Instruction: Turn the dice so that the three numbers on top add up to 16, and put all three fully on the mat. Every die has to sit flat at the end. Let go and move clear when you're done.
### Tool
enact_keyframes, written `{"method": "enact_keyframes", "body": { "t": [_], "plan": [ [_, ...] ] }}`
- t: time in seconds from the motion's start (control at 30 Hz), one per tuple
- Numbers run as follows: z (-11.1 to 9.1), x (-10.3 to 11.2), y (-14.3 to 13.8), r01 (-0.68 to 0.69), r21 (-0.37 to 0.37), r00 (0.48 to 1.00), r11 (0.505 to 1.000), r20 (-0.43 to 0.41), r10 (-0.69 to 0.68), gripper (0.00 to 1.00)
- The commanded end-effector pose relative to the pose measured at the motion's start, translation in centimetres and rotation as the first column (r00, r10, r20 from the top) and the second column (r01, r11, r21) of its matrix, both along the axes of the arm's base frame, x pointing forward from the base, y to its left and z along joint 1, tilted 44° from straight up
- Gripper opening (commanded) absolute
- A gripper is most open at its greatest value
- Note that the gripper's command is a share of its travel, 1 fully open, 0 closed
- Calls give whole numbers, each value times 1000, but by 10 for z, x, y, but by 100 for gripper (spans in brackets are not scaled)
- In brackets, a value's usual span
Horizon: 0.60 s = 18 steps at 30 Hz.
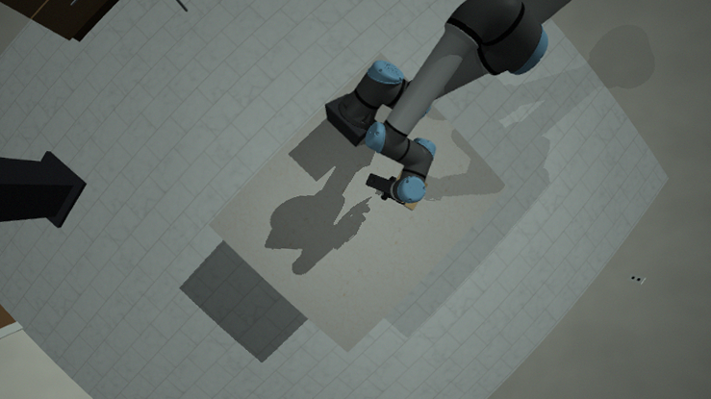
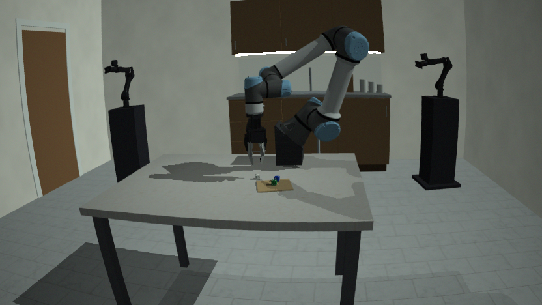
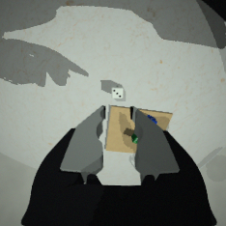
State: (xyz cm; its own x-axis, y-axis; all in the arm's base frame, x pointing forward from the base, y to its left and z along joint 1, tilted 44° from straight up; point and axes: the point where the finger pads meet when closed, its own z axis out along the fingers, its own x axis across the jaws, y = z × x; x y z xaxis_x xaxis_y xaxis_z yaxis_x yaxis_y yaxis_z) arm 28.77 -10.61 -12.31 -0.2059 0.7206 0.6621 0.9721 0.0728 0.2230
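The white die (image 2: 257, 176) (image 3: 117, 93) lies on the table off the mat, just beyond its edge; its top appears to show three pips. The tan mat (image 2: 286, 187) (image 3: 115, 143) carries the green die (image 2: 273, 182) (image 3: 134, 139). The blue die (image 2: 277, 178) (image 3: 152, 119) is near the mat's back edge. The right finger partly covers both in the wrist view, and their top numbers cannot be read. My gripper (image 2: 256, 162) (image 3: 118, 106) is partly open and empty, pointing down above the table behind the white die. In the top view the arm hides the dice and most of the mat.
The arm's base (image 2: 288, 146) stands at the back of the table (image 2: 170, 204). Arm shadows fall across the table top. Two black pedestals (image 2: 128, 140) (image 2: 440, 140) with small arms stand beyond the table, left and right.
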Motion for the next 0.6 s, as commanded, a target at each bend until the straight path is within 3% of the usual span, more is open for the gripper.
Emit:
{"method": "enact_keyframes", "body": {
  "t": [0.0, 0.57],
  "plan": [
    [-5, 1, 4, 1, -1, 1000, 1000, 0, -1, 21],
    [-22, 3, 20, 1, -1, 1000, 1000, 0, -1, 21]
  ]
}}
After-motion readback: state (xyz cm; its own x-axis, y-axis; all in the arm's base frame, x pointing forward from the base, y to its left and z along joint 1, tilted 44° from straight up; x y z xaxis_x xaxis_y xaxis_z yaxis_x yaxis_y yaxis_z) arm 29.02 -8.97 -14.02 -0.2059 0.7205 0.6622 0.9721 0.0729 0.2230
